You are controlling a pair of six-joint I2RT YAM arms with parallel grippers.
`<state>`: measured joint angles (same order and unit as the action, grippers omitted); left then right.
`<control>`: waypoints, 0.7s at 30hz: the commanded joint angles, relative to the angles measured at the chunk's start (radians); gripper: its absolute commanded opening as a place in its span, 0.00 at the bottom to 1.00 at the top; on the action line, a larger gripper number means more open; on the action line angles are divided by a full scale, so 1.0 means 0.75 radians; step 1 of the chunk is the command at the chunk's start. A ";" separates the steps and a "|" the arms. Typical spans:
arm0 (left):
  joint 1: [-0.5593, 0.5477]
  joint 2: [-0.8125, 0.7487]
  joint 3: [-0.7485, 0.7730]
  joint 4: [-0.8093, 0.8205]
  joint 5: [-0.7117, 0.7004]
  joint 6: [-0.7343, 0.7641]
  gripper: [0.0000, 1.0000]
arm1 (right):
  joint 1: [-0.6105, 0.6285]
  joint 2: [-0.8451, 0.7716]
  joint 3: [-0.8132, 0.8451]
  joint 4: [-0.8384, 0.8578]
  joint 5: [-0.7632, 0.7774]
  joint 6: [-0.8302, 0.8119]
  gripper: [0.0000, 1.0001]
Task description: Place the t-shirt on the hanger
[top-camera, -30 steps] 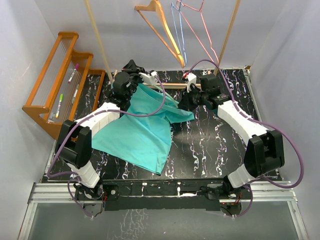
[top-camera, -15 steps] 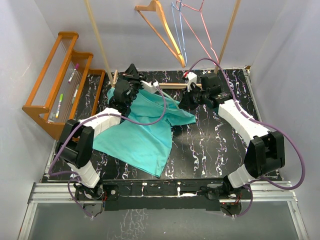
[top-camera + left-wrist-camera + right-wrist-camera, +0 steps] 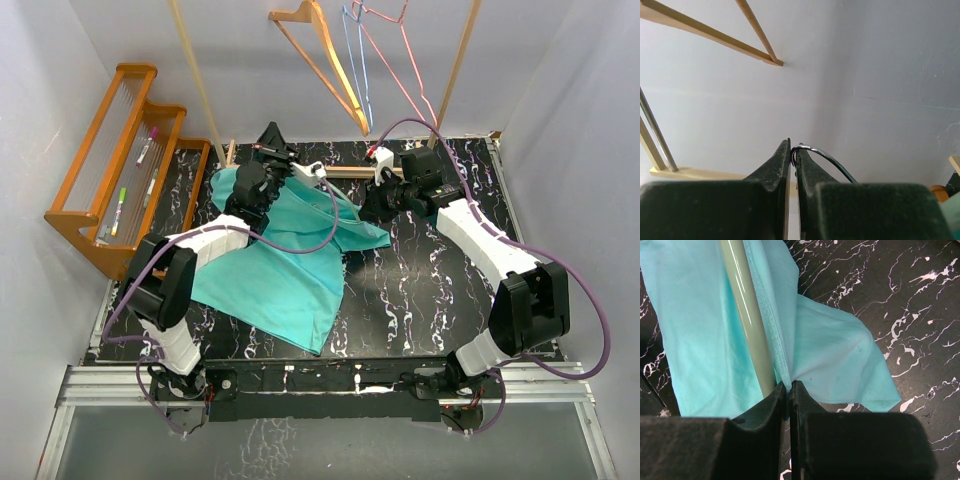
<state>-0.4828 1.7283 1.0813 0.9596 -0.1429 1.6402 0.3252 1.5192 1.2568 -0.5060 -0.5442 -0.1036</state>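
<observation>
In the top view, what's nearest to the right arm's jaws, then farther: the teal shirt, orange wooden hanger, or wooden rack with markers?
1. Teal-green cloth t-shirt: pinched in them, mid-table.
2. Thick orange wooden hanger: hanging at the back.
3. Orange-brown wooden rack: far left.

This is a robotics lab test cell: plain white walls (image 3: 580,120) box in a black marbled desk (image 3: 420,290), the left arm (image 3: 200,240) and right arm (image 3: 480,240) trail purple cables (image 3: 592,330) above a metal frame (image 3: 320,385), beside a wooden rack (image 3: 105,150) and spare hangers (image 3: 330,60).
</observation>
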 commanded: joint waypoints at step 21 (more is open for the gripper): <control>0.011 0.041 -0.046 0.339 0.114 0.279 0.00 | -0.006 -0.044 0.159 -0.153 0.108 -0.021 0.08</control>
<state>-0.4866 1.8076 1.0912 1.0969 -0.1043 1.7676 0.3252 1.5192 1.3003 -0.5808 -0.4946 -0.1055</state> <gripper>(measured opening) 0.020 0.088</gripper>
